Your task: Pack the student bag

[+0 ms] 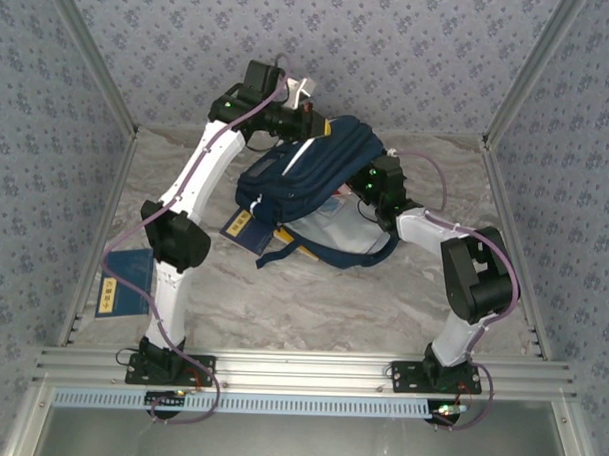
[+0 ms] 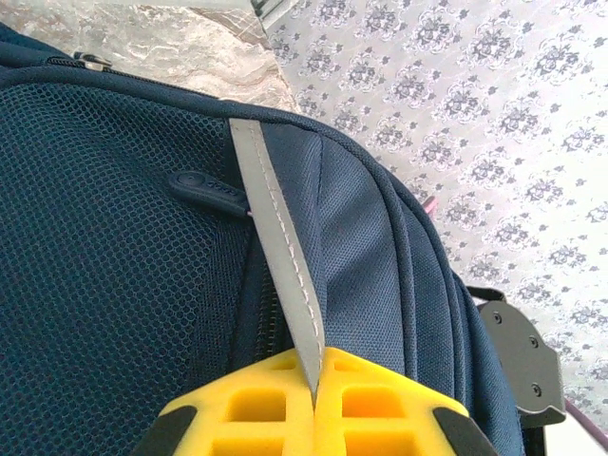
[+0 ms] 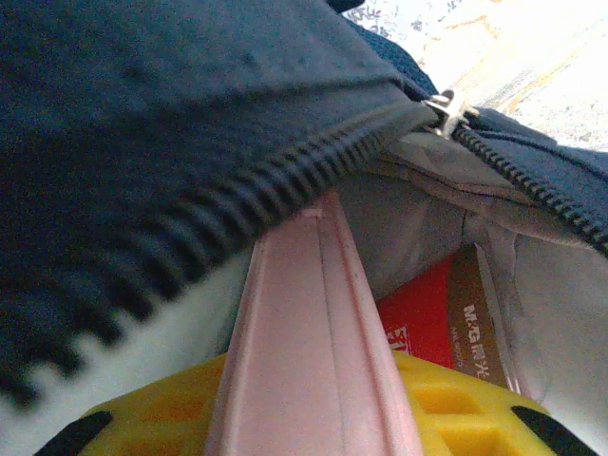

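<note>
**Bag top held up, pink item at the mouth**

Near left: blue booklet (image 1: 122, 282), unpacked, well apart from the bag. Mid-table: student bag (image 1: 307, 168) on its side, second booklet (image 1: 243, 226) partly under its near edge. Right gripper (image 3: 313, 408) pinches a flat pink strip (image 3: 309, 313), its tip at the unzipped zip (image 3: 285, 180); a red packet (image 3: 427, 313) is already inside. Farthest: left gripper (image 2: 313, 380) is pressed together on the grey stripe (image 2: 271, 218), probably lifting the top so the mouth gapes.
</note>
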Available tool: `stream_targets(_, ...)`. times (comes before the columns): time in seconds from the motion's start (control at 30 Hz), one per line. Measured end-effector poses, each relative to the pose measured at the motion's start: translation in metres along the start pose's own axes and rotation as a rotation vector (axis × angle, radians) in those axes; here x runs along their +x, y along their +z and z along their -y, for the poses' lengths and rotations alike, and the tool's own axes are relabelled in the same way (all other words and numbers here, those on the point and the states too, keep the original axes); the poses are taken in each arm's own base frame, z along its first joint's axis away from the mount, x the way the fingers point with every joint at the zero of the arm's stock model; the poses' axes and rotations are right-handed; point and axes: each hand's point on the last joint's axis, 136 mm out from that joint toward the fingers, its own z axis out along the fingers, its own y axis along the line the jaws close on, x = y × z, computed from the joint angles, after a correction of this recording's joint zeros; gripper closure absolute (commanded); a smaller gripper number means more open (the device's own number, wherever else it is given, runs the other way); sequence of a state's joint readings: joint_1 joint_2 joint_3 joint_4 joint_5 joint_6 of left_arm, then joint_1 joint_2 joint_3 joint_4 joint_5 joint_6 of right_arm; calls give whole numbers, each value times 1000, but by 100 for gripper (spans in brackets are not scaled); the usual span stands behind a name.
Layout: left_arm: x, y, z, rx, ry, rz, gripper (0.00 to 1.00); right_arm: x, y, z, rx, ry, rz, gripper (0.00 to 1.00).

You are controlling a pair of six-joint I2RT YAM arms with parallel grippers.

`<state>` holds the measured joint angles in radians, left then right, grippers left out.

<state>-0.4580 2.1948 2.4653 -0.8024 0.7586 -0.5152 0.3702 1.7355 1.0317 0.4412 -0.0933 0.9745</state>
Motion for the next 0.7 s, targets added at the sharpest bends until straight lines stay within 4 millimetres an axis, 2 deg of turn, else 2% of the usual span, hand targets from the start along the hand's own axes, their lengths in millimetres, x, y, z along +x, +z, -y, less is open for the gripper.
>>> stream_targets(0.17,-3,0,4,17,-12,10,100,1,2,2,6,-3,2,81)
stream_targets(0.4,-6,0,6,29,-19,17,100,2,17,20,50,15,19,80)
stream_targets(0.47,-5,1,7,31,-18,16,100,0,21,18,48,24,24,77)
stream_targets(0.57,-4,2,9,33,-16,14,100,-5,35,11,36,25,26,72)
stream_targets(0.7,-4,3,10,35,-12,15,100,-1,60,1,12,18,-1,63)
